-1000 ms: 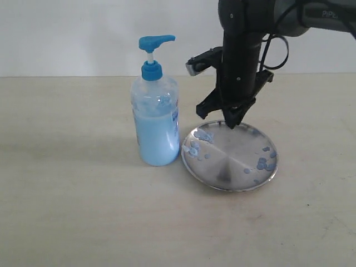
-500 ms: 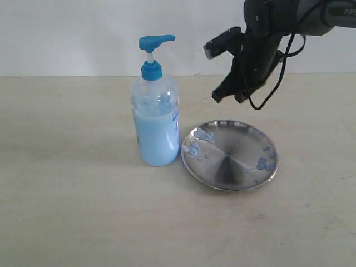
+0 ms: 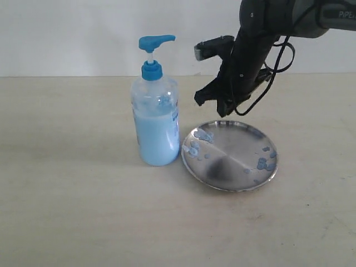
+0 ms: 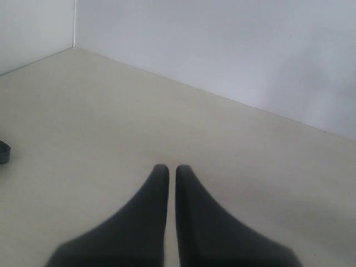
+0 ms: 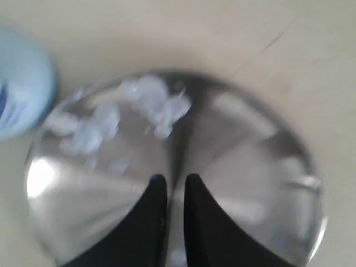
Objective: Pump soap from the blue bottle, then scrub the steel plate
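The blue bottle [image 3: 156,119] stands upright left of the steel plate [image 3: 233,167], almost touching its rim, with light blue soap [image 3: 157,142] filling its lower half. Pale blue soap blobs [image 3: 200,136] dot the plate's left and right sides. My right gripper [image 3: 224,113] hangs shut and empty just above the plate's far rim. In the right wrist view its tips [image 5: 175,179] sit over the plate [image 5: 239,144], with blobs [image 5: 150,103] and the bottle [image 5: 22,94] beyond. My left gripper [image 4: 168,168] is shut over bare table, out of the exterior view.
Bottle and plate rest on a beige tabletop [image 3: 67,211] backed by a white wall [image 3: 83,33]. A black cable [image 3: 278,61] loops off the right arm. A small dark object [image 4: 3,152] shows at the edge of the left wrist view.
My right gripper lifted off the plate's far rim, swung up and to the right, then came back down and left over the rim. Bottle and plate stayed put.
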Robot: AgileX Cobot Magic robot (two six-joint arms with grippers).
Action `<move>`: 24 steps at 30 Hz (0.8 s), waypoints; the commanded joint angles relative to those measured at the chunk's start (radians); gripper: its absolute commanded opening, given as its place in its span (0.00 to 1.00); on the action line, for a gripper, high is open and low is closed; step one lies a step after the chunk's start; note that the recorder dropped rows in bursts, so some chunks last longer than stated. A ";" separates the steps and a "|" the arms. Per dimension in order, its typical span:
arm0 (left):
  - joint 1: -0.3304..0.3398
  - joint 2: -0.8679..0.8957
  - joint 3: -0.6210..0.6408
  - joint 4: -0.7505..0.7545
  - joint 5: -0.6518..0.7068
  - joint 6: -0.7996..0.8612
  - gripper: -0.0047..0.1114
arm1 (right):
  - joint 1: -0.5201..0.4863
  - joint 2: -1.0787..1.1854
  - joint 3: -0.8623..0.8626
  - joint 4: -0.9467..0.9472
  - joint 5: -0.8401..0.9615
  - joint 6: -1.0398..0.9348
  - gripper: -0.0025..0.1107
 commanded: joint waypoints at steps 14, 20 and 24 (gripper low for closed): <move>-0.007 -0.009 0.003 0.002 0.003 -0.005 0.08 | 0.002 0.042 0.061 -0.331 0.129 -0.039 0.02; -0.007 -0.009 0.003 0.002 0.003 -0.005 0.08 | 0.012 0.046 0.059 -0.024 -0.216 0.056 0.02; -0.007 -0.009 0.003 0.002 -0.002 -0.005 0.08 | 0.022 0.041 0.059 0.112 0.185 -0.281 0.02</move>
